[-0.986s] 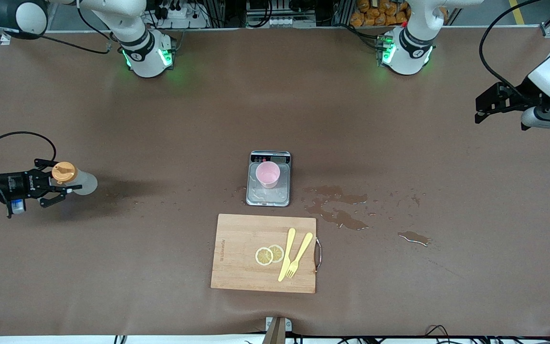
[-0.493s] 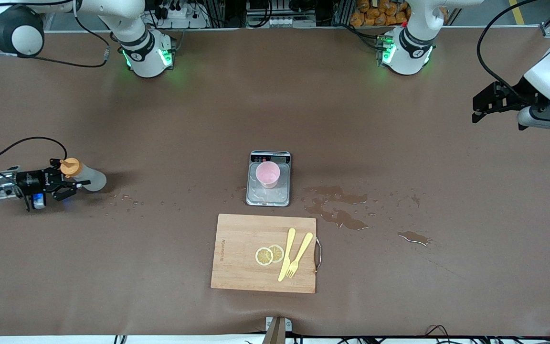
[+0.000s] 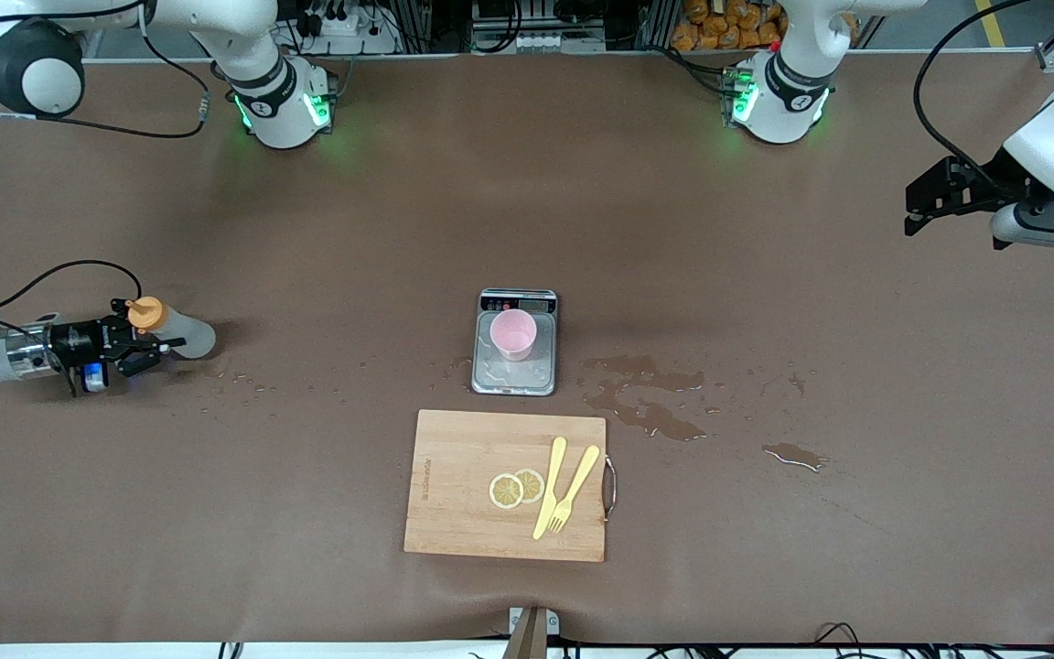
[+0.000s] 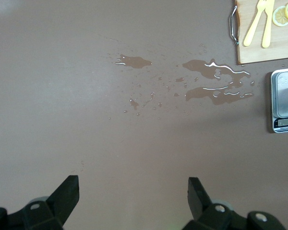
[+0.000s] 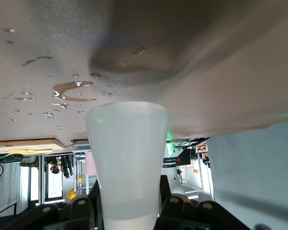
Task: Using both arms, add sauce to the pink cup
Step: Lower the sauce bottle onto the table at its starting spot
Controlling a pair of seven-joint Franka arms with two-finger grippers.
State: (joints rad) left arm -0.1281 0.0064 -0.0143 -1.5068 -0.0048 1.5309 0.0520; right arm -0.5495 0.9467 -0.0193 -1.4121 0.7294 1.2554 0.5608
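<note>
My right gripper (image 3: 154, 340) is shut on the sauce (image 3: 193, 337), a translucent bottle with an orange cap (image 3: 146, 314). It holds the bottle about upright and low over the table at the right arm's end. The bottle (image 5: 127, 153) fills the gap between the jaws of the right gripper (image 5: 128, 206), pale sauce settled at the gripped end. The pink cup (image 3: 513, 333) stands upright on a small scale (image 3: 515, 373) at mid-table. My left gripper (image 3: 913, 212) waits open and empty, raised over bare table at the left arm's end. Nothing lies between the jaws of the left gripper (image 4: 133, 189).
A wooden cutting board (image 3: 454, 494) lies nearer the front camera than the scale, carrying lemon slices (image 3: 516, 488) and a yellow knife and fork (image 3: 564, 490). Wet puddles (image 3: 650, 407) spread from beside the scale toward the left arm's end. Small droplets (image 3: 243, 384) dot the table near the bottle.
My right gripper has come down with the bottle and shifted a little toward mid-table; its shadow has shrunk against the bottle. The left gripper moved slightly, then held still.
</note>
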